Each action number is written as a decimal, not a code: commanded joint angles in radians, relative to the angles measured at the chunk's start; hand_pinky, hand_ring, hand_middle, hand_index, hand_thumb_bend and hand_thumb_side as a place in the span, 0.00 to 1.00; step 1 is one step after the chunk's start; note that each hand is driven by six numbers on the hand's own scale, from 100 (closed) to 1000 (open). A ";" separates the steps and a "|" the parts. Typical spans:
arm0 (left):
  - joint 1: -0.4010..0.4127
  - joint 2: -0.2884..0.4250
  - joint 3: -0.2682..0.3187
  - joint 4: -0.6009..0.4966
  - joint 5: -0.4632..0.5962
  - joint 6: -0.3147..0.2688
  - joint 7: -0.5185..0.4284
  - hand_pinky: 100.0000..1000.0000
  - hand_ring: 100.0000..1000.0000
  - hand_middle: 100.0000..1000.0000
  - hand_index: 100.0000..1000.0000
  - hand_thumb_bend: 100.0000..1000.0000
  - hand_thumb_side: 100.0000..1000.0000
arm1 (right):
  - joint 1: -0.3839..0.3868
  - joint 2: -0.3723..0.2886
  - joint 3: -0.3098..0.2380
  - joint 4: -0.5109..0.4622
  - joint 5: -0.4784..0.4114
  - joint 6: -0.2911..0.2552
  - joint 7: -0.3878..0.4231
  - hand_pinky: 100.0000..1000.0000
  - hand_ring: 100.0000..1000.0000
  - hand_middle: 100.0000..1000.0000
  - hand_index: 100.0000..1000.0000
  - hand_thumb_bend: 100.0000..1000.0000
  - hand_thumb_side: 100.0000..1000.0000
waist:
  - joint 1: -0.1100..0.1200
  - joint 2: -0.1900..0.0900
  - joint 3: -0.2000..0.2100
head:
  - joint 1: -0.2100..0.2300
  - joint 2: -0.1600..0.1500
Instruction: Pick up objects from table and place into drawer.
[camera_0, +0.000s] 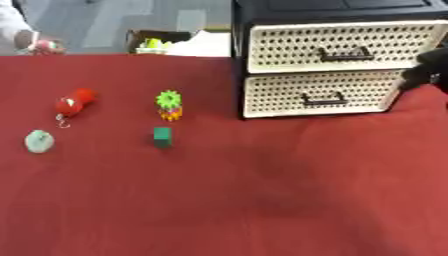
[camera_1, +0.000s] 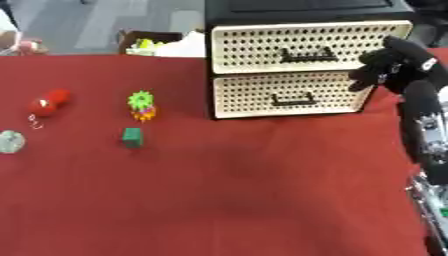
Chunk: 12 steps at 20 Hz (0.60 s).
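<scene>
Green block (camera_1: 132, 137), right hand (camera_1: 391, 67) beside drawers (camera_1: 297, 70)

You see a red tablecloth (camera_0: 262, 200), cream perforated drawers (camera_0: 337, 47) in a black cabinet (camera_1: 297, 7), a green block (camera_0: 163, 137), a red toy (camera_0: 74, 102).

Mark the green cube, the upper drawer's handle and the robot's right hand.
green cube (camera_0: 163, 136), left eye view, front face.
upper drawer's handle (camera_0: 345, 54), left eye view, bar's middle.
right hand (camera_1: 394, 67), right eye view, back of hand.

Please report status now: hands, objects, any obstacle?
Right hand open, empty, beside drawer unit. Left hand unseen. Both drawers shut. Green block untouched on table. Path clear.
</scene>
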 joint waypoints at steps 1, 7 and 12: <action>-0.008 0.015 0.009 -0.013 0.000 0.000 -0.002 0.63 0.72 0.73 0.81 0.00 0.96 | -0.015 -0.061 -0.019 -0.017 0.029 0.016 -0.011 0.43 0.52 0.60 0.88 0.00 0.95 | -0.001 -0.018 -0.001 | -0.003 -0.011; -0.007 0.018 0.008 -0.013 0.000 0.001 -0.004 0.63 0.72 0.73 0.81 0.00 0.96 | -0.026 -0.205 -0.038 -0.017 0.174 0.051 -0.049 0.26 0.38 0.45 0.89 0.00 1.00 | -0.003 -0.022 0.003 | -0.014 -0.017; -0.006 0.019 0.006 -0.013 0.002 -0.001 -0.005 0.63 0.72 0.73 0.81 0.00 0.95 | -0.028 -0.308 -0.027 -0.017 0.298 0.094 -0.102 0.00 0.03 0.09 0.86 0.00 1.00 | -0.002 -0.023 0.003 | -0.025 -0.034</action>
